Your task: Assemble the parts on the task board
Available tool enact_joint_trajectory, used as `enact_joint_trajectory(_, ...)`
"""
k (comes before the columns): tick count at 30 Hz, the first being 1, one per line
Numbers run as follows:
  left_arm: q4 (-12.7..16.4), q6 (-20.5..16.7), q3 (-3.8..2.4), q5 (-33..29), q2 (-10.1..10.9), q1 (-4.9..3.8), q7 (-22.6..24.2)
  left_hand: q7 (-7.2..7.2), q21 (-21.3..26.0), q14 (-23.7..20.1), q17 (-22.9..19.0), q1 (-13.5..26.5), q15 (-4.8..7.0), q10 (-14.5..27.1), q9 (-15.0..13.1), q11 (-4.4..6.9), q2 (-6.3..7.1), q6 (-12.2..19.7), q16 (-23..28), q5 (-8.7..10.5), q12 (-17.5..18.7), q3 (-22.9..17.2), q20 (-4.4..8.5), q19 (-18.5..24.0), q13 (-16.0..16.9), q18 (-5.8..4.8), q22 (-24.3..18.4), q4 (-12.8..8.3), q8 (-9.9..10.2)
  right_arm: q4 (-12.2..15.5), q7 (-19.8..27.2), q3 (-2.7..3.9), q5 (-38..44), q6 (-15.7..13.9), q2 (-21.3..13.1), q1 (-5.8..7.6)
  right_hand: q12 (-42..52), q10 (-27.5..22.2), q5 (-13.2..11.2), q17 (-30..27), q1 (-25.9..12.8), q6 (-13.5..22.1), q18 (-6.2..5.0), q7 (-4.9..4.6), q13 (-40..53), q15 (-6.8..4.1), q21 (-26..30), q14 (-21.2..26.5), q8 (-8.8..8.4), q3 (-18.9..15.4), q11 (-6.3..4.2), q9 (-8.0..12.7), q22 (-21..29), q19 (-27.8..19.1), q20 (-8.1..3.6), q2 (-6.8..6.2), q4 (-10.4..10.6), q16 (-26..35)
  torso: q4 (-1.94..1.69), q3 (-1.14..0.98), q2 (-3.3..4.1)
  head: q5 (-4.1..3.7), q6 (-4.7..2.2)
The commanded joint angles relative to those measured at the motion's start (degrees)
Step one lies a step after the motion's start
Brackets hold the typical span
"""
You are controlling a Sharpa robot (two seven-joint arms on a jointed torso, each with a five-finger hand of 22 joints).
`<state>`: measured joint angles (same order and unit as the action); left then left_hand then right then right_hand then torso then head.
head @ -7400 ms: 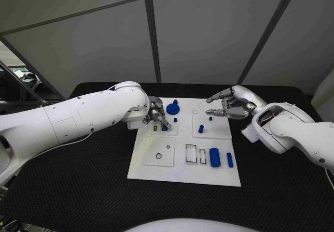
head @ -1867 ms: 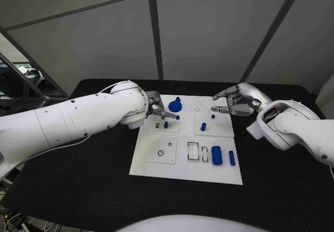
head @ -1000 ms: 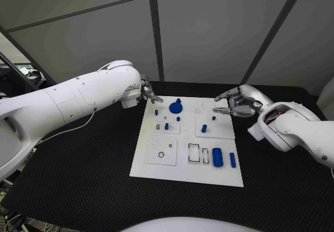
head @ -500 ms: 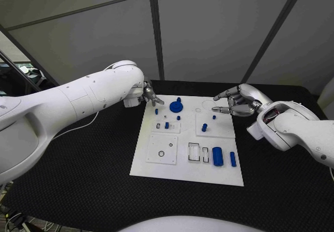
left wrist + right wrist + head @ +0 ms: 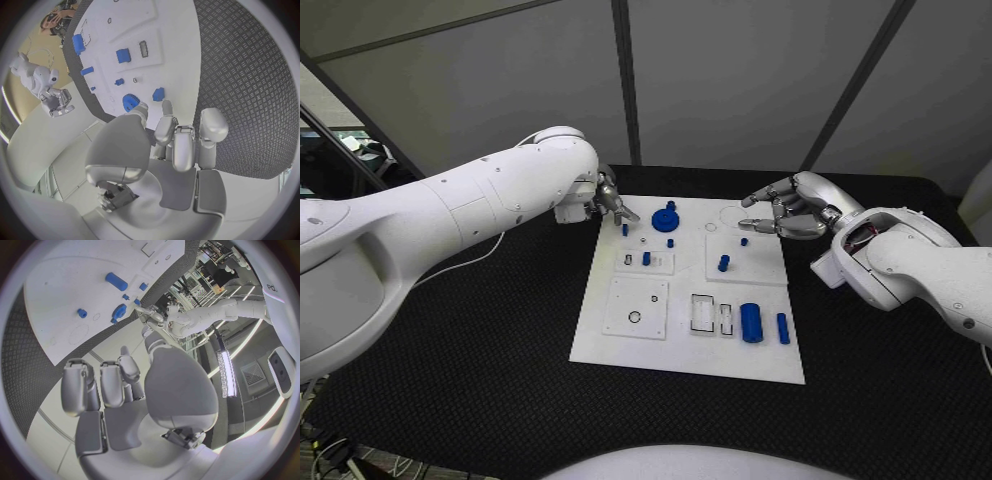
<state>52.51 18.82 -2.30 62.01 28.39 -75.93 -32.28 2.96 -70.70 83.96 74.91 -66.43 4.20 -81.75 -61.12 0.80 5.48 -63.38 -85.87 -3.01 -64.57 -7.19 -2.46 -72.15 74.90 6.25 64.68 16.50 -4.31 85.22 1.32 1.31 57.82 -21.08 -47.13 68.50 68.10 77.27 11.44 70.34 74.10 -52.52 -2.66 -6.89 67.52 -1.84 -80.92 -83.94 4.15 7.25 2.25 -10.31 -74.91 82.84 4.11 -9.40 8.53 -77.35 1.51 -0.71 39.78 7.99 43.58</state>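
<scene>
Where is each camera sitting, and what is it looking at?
Head view: on the robot's head, looking down at the white board, with both arms.
Left wrist view: behind the left hand, facing the board.
Right wrist view: behind the right hand, facing the board's far end.
All share the round blue gear.

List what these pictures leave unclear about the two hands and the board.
- Left hand: head view, its fingers are in view; whether they pinch anything is unclear.
- Right hand: head view, curled fingers hide the palm.
- Task board: the small far holes are too tiny to read.
</scene>
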Motion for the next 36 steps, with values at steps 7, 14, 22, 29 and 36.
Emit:
enact_joint_trajectory(7, -0.3, 2.3, 0.14, 0.9, -0.1, 0.07, 0.6, -0.17, -0.4, 4.5, 10.8, -0.6, -0.13, -0.4, -0.2, 0.13, -0.54, -0.5, -0.3, 0.23, -0.4, 0.3, -0.04, -0.4, 7.3, -0.12, 0.2, -0.3, -0.3, 0.0, 0.5, 0.05, -0.1, 0.3, 0.1, 0.12, -0.1, 0.0, -0.2, 0.0, -0.3, -0.5, -0.4, 0.02, 0.1, -0.46, 0.1, -1.6, -0.37, 0.0, -0.22, -0.1, -2.8, -0.1, -0.01, 0.21, 0.2, 0.3, 0.03, -0.02, 0.02, 0.05, -0.01)
enact_joint_trajectory(14, -0.2, 3.3, 0.26, 1.0, -0.3, 0.16, 0.6, -0.21, -0.4, 4.5, 10.9, -1.1, -0.1, -0.4, -0.2, 0.17, -0.69, -0.5, -0.4, 0.23, -0.5, 0.3, 0.0, -0.5, 7.3, -0.13, 0.3, -0.5, -0.4, -0.1, 0.5, 0.05, -0.1, 0.4, 0.2, 0.12, -0.1, 0.0, -0.2, 0.0, -0.3, -0.5, -0.4, 0.02, 0.1, -0.46, 0.1, -1.6, -0.37, 0.0, -0.22, -0.1, -2.8, -0.1, -0.01, 0.21, 0.2, 0.3, -0.02, -0.04, 0.01, 0.02, 0.08)
enact_joint_trajectory(22, 0.0, 3.5, 0.42, 1.0, -0.3, 0.21, 0.7, -0.3, -0.5, 4.5, 11.0, -1.9, -0.05, -0.5, -0.4, 0.25, -1.17, -0.7, -0.5, 0.22, -0.7, 0.2, 0.06, -0.6, 7.4, -0.18, 0.5, -0.7, -0.5, -0.2, 0.5, 0.05, -0.1, 0.4, 0.2, 0.12, 0.0, 0.0, -0.2, 0.1, -0.2, -0.5, -0.39, 0.03, 0.2, -0.47, 0.1, -1.6, -0.37, 0.0, -0.23, -0.1, -2.8, -0.1, -0.02, 0.26, 0.2, 0.3, 0.03, -0.04, 0.01, 0.08, 0.1)
enact_joint_trajectory(29, -0.2, 2.3, 0.45, 1.0, -0.3, 0.23, 1.3, -0.39, -0.5, 4.5, 10.9, -3.8, 0.05, -0.4, -0.5, 0.35, -2.84, -0.3, -0.4, 0.22, -0.3, -0.5, 0.16, -0.6, 7.3, -0.17, 0.6, -1.6, -0.4, -0.2, 0.4, 0.05, -0.1, 0.4, 0.2, 0.12, 0.0, 0.1, -0.2, 0.1, -0.2, -0.5, -0.39, 0.03, 0.2, -0.47, 0.2, -1.6, -0.36, 0.0, -0.23, -0.1, -2.8, -0.1, -0.02, 0.28, 0.2, 0.3, 0.0, -0.04, 0.02, 0.13, 0.15)
enact_joint_trajectory(36, -0.4, 1.3, 0.46, 1.0, -0.4, 0.23, 2.6, -0.65, -0.3, 4.5, 10.8, -7.7, 0.17, -0.2, -0.4, 0.6, -5.32, 0.1, -0.4, 0.2, -0.1, -2.3, 0.27, -0.5, 7.3, -0.14, 0.6, -4.2, -0.2, -0.2, 0.3, 0.05, 0.0, 0.5, 0.3, 0.12, 0.0, 0.1, -0.2, 0.1, -0.2, -0.5, -0.39, 0.03, 0.2, -0.47, 0.2, -1.6, -0.36, 0.0, -0.23, -0.1, -2.8, -0.1, -0.02, 0.28, 0.2, 0.3, 0.04, -0.03, 0.02, 0.13, 0.23)
